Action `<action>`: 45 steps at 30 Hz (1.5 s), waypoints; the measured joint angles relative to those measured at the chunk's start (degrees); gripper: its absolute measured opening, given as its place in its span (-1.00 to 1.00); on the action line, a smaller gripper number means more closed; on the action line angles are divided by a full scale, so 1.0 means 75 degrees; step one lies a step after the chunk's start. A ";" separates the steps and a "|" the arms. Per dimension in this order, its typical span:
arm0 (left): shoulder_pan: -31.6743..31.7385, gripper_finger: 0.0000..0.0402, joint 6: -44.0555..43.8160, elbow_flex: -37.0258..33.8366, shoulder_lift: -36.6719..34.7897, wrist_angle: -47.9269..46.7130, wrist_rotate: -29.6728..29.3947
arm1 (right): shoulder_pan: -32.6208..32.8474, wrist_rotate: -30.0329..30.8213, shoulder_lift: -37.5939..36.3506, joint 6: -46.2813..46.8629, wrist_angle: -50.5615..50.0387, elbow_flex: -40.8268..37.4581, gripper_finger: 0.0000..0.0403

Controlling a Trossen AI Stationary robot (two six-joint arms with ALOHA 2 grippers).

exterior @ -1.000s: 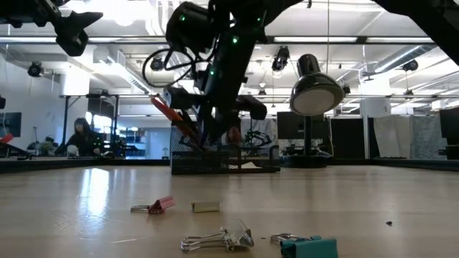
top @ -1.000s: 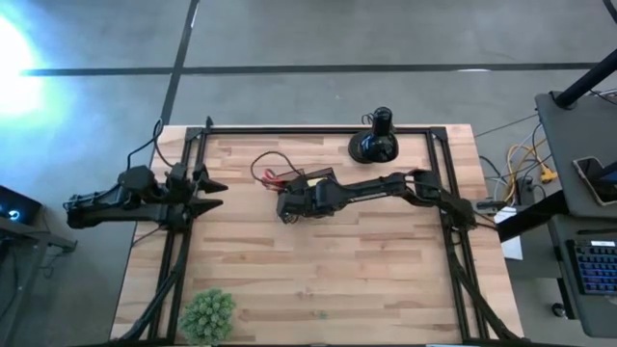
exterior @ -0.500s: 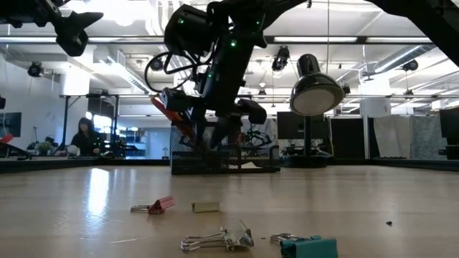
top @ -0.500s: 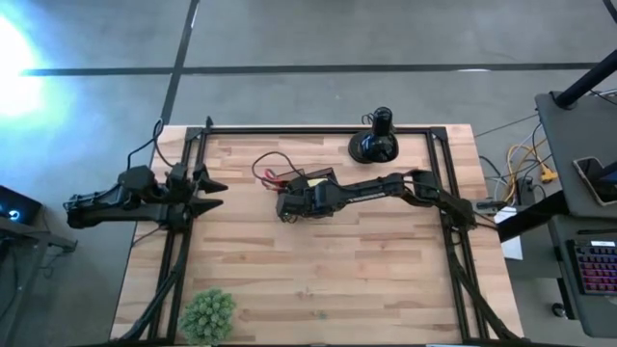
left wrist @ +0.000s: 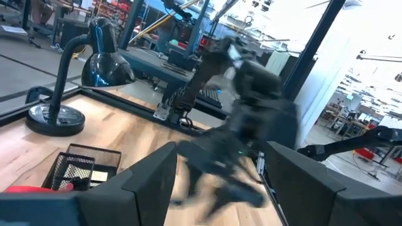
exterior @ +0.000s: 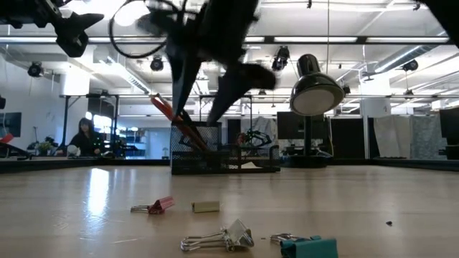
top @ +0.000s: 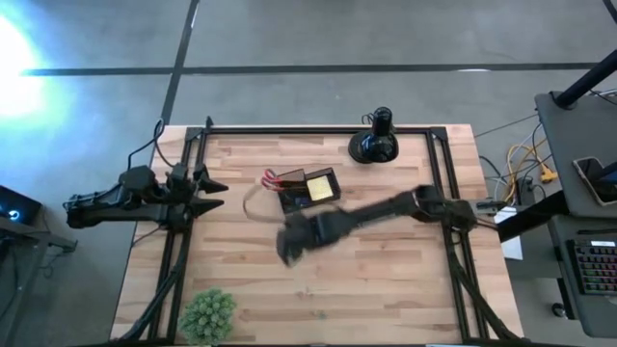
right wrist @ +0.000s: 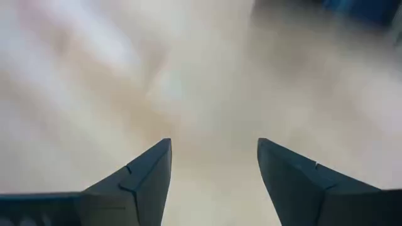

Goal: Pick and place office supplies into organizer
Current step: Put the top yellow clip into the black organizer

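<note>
From above: right hand (top: 287, 246) hovering over bare desk (top: 386, 280), near the organizer (top: 309, 188), which is sitting mid-desk with scissors (top: 273, 177) poking out; left hand (top: 207, 193) waiting at the desk's left edge, fingers apart, empty.

At desk level: organizer (exterior: 225, 149) standing at the back; clips (exterior: 217, 239) lying in front.

Left wrist: organizer (left wrist: 80, 166) sitting beside a lamp (left wrist: 75, 78).

Right wrist: fingers (right wrist: 141, 179) spread wide, holding nothing.
</note>
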 joint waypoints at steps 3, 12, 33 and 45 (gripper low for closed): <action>0.0003 0.13 -0.0003 0.0000 0.0044 -0.0026 -0.0003 | 0.0595 -0.1453 0.0000 0.1561 -0.0363 0.0033 0.09; 0.0000 0.13 0.0006 0.0000 0.0374 -0.0018 -0.0003 | 0.1702 -0.1388 0.0103 0.3083 -0.0366 -0.0326 0.00; 0.0001 0.13 -0.0025 0.0003 0.1055 0.0022 0.0000 | 0.1701 -0.1583 0.2115 0.3818 -0.1881 0.2535 -0.02; 0.0003 0.13 -0.0205 0.0003 0.0905 0.0004 0.0000 | 0.1685 -0.1979 0.2197 0.3928 -0.2109 0.2646 -0.06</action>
